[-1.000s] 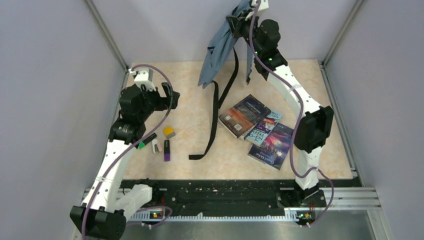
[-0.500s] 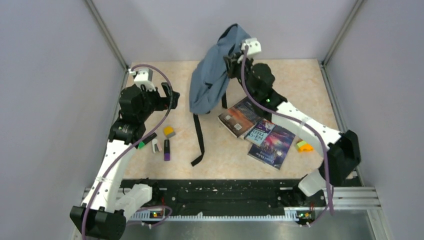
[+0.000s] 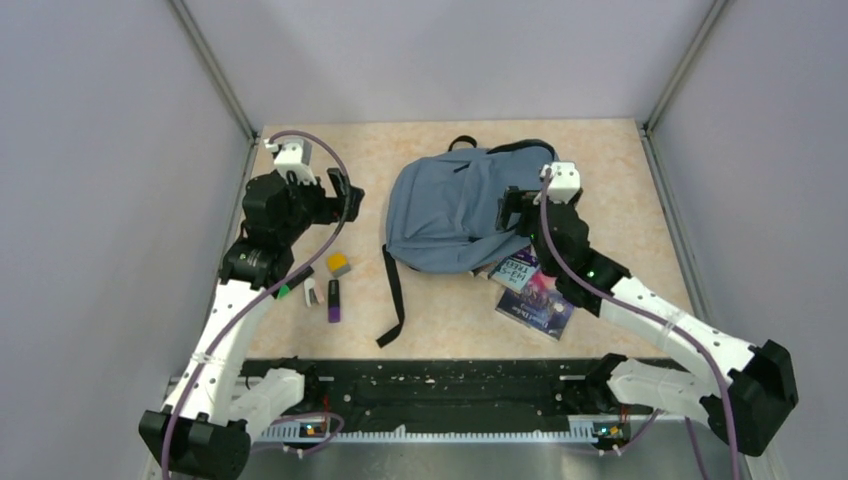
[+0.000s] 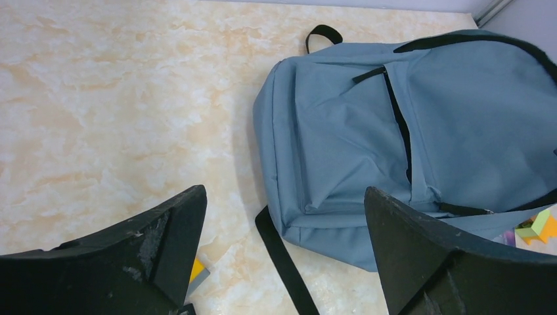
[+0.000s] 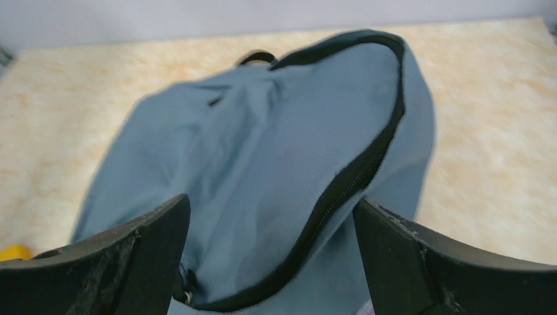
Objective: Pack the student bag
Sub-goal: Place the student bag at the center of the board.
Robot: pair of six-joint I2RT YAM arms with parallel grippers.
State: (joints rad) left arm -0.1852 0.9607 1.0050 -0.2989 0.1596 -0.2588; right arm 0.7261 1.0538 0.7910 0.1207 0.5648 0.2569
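Observation:
The grey-blue student bag (image 3: 450, 210) lies flat in the middle of the table, front pocket up, its black top loop (image 3: 461, 141) toward the back wall. One black strap (image 3: 392, 290) trails toward the near edge. My right gripper (image 3: 512, 208) hovers over the bag's right side, open; in the right wrist view its jaws (image 5: 270, 202) stand wide over the fabric and the black arched zipper (image 5: 368, 164), pinching nothing. My left gripper (image 3: 345, 190) is open to the left of the bag; the left wrist view shows the bag (image 4: 394, 131) ahead of its empty jaws (image 4: 284, 193).
Books (image 3: 535, 292) lie partly under the bag's near right corner. Left of the strap are a yellow-grey eraser (image 3: 339, 264), a purple marker (image 3: 333, 300), a small white item (image 3: 311, 292) and a green-tipped black pen (image 3: 290, 283). Walls enclose the table.
My right arm swung down and forward, bringing the bag from high at the back wall to flat on the table over the books, and its jaws opened. The left arm barely moved.

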